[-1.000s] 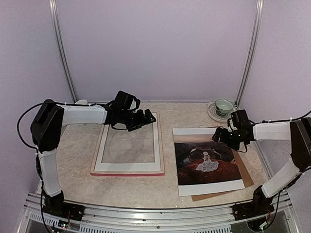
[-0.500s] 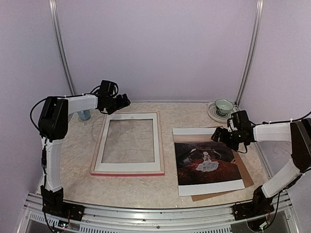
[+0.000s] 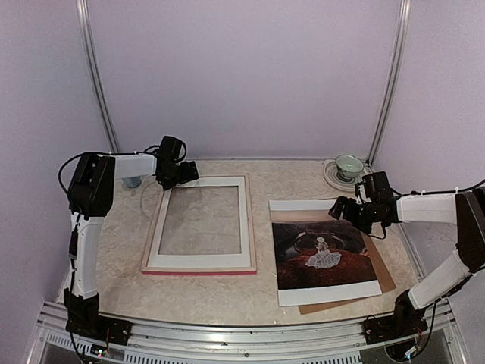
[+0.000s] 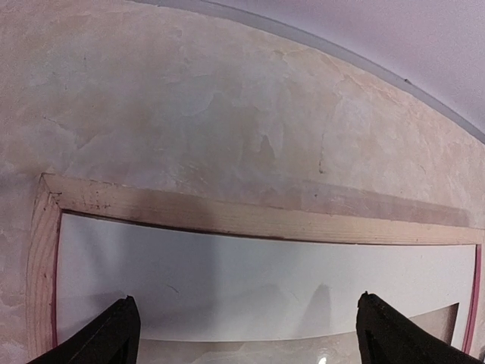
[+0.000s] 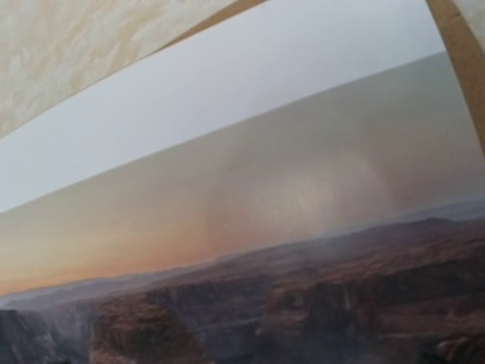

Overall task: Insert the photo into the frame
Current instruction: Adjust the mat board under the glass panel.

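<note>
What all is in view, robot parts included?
frame: one, pink, wood back up, left of centre
mat: one, white, in the frame
photo: one, reddish-brown, white border, right
board: one, brown, under the photo
cup: one, pale green, far right corner
saucer: one, white, under the cup
bluish object: one, far left
table: one, beige marbled, underneath
left gripper: one, black, open, over frame's far corner
right gripper: one, black, open, over photo's far edge
</note>
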Controlling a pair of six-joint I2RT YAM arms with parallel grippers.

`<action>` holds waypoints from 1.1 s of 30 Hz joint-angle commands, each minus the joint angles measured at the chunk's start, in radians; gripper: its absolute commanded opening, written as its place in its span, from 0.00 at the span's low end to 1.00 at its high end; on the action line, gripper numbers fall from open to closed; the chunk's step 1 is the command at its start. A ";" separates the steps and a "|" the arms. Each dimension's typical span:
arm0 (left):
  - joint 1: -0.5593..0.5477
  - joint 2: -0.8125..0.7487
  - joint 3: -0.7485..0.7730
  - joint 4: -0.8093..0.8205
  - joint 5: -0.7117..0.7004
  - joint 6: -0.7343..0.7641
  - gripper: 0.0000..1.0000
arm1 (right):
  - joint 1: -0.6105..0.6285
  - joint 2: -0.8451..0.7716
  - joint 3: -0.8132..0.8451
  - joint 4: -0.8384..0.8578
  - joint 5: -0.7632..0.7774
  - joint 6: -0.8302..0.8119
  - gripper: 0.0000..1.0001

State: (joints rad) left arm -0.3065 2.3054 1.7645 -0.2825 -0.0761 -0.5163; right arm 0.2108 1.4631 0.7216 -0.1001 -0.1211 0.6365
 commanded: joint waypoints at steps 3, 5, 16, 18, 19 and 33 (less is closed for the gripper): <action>0.011 0.035 0.019 -0.012 -0.015 0.015 0.98 | 0.002 -0.010 -0.008 0.022 -0.009 0.015 0.99; 0.013 0.038 0.029 -0.020 -0.020 0.018 0.98 | 0.002 -0.007 -0.007 0.022 -0.011 0.015 0.99; 0.024 0.030 0.028 -0.013 -0.006 0.008 0.98 | 0.010 0.008 0.015 0.016 -0.012 0.015 0.99; 0.022 0.011 0.029 -0.003 0.008 0.002 0.98 | 0.012 0.014 0.019 0.012 -0.009 0.014 0.99; 0.021 -0.003 0.027 0.000 0.011 -0.002 0.99 | 0.012 0.015 0.023 0.011 -0.009 0.014 0.99; -0.038 -0.061 0.073 0.066 0.144 0.001 0.99 | 0.027 0.049 0.051 0.014 -0.012 0.016 0.99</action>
State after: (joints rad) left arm -0.3157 2.2749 1.7931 -0.2611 -0.0078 -0.5167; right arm 0.2256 1.4944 0.7444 -0.0978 -0.1314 0.6483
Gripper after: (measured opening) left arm 0.988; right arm 0.991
